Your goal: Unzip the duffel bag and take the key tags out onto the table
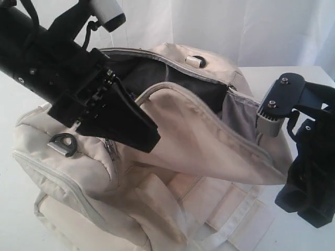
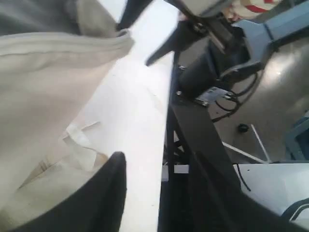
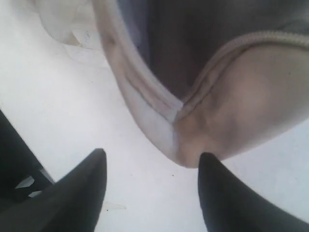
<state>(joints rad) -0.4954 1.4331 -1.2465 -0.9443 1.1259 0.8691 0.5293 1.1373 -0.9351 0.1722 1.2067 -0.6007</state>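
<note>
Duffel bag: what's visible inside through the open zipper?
Inside the duffel bag only dark lining shows through the opening. No key tags are visible; the sagging front flap and the left claw cover much of the interior.

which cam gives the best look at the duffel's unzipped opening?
Exterior view: it shows the duffel bag with most of its unzipped opening and the dark lining inside. Right wrist view catches only the zipper's end corner. Left wrist view shows mostly outer cream fabric, only part of the opening.
</note>
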